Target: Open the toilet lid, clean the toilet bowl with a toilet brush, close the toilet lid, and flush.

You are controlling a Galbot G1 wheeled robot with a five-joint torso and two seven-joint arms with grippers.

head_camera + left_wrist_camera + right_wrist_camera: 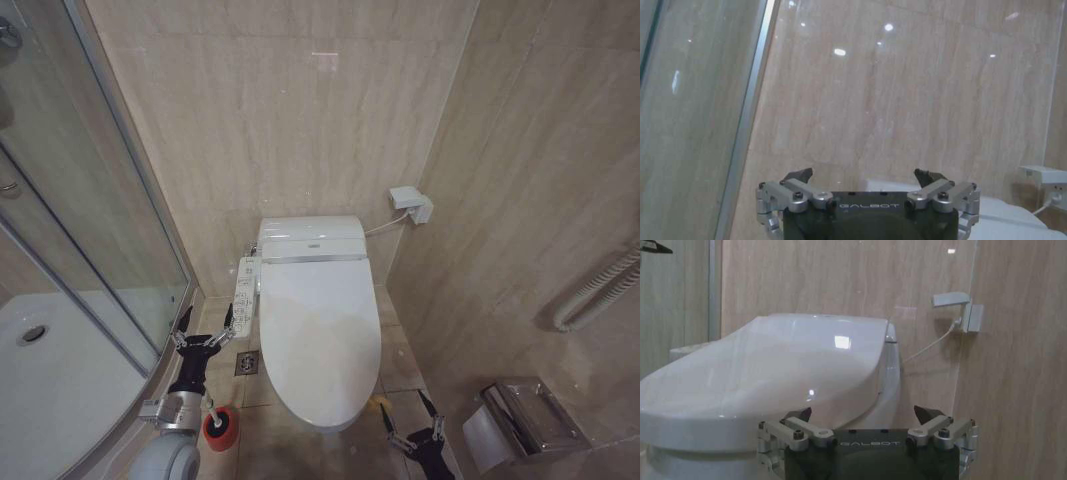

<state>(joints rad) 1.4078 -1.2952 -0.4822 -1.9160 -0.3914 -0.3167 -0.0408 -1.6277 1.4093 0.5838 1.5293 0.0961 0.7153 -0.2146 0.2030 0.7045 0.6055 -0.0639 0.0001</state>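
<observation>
The toilet lid (pixel 318 325) is down flat over the toilet bowl (pixel 322 418), so your step in hand is, as I judge it, the opening. Your right pincer (pixel 412 432) hangs low by the bowl's front right corner, fingers spread wide and holding nothing; it sits near the yellow ribbon loop (pixel 378 404) at the lid's front rim. Go for that loop or the rim's front edge, catch it from beneath, and lift in an arc back toward the wall (a straight pull upward would likely fight the hinge). Keep the lift slow, since the glossy plastic looks slippery.

Your left pincer (pixel 204 331) is also wide and empty, standing beside the white button panel (pixel 246 290) on the bowl's left; keep it off those buttons.

The toilet brush (pixel 212 408) stands in its red cup holder (pixel 221 428) on the floor, left of the bowl's front, just behind the left arm.

By count: one lid, one bowl, one brush, one holder, one button panel, two pincers.
</observation>
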